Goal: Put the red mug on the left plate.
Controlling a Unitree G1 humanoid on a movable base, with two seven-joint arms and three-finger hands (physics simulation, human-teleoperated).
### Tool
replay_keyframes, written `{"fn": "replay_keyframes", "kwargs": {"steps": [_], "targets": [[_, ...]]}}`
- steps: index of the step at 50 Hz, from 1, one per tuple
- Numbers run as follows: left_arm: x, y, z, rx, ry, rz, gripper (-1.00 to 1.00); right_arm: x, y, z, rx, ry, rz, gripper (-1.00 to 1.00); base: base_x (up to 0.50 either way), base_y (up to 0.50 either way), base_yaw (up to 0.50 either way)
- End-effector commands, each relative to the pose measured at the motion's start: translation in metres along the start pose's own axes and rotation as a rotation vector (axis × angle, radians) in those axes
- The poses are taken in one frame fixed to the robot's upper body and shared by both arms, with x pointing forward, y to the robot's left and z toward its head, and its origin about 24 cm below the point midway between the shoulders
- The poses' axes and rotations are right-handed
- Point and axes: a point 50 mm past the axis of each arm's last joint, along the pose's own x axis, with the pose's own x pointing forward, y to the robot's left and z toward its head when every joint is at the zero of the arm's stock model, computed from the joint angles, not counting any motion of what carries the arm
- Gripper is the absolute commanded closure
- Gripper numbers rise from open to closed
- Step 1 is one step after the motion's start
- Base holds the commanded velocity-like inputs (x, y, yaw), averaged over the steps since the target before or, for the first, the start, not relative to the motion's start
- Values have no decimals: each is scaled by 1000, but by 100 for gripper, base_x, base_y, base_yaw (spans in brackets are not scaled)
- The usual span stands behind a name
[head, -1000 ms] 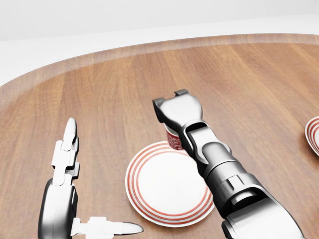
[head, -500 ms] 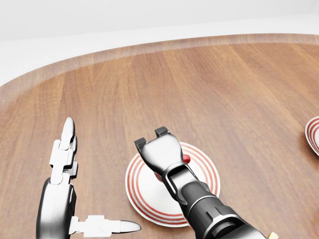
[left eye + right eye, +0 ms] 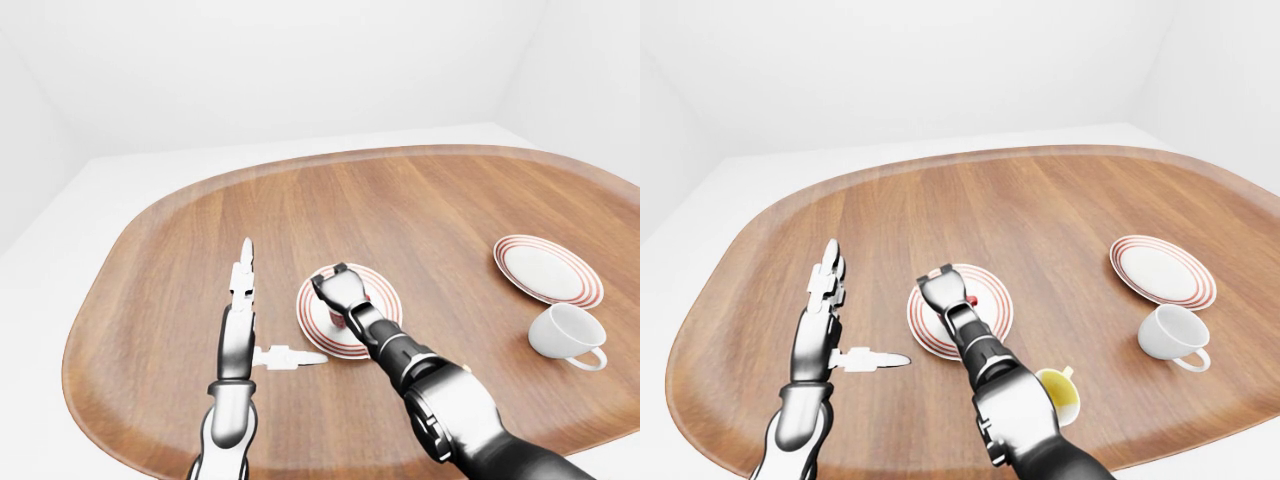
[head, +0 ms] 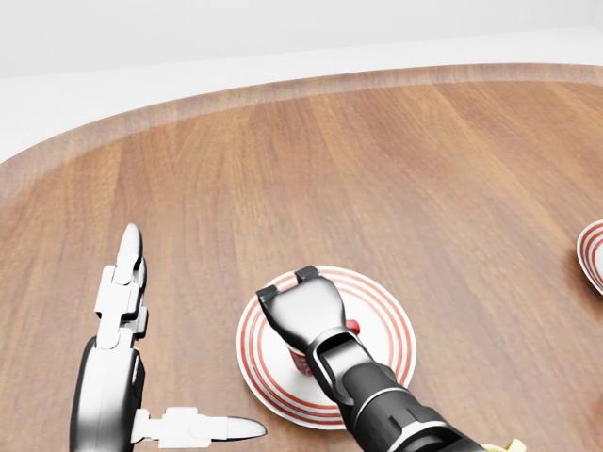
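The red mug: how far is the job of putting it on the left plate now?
Done: the small red mug is over the red-ringed white left plate, mostly hidden under the grey right hand. In hand: that hand covers it; whether the mug rests on the plate cannot be told. Left: lowering if needed, releasing, withdrawing. The open left hand stands idle beside the plate.

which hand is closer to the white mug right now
Right. The right hand is over the left plate, on the red mug, well to the left of the white mug in the right-eye view. The open left hand is farther left still.
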Motion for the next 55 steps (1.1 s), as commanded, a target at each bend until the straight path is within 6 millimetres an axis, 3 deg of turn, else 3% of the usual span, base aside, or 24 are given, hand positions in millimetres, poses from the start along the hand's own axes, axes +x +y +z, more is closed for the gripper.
{"fn": "replay_keyframes", "kwargs": {"steps": [1, 12, 35, 36, 37, 55], "targets": [[0, 1, 0, -2, 0, 2, -100, 0, -1, -9, 57, 50, -5, 100, 0, 0, 0], [2, 0, -1, 0, 3, -2, -100, -1, -2, -19, 34, 86, -20, 100, 0, 0, 0], [2, 0, -1, 0, 2, 0, -100, -3, 3, -13, 44, 69, -18, 100, 0, 0, 0], [2, 0, -2, 0, 3, -2, -100, -3, 3, -13, 44, 70, -19, 11, 0, 0, 0], [2, 0, -2, 0, 4, -2, -100, -3, 3, -13, 40, 73, -18, -100, 0, 0, 0], [3, -1, -2, -1, 5, -9, -100, -4, 5, -15, 23, 82, -2, -100, 0, 0, 0]]}}
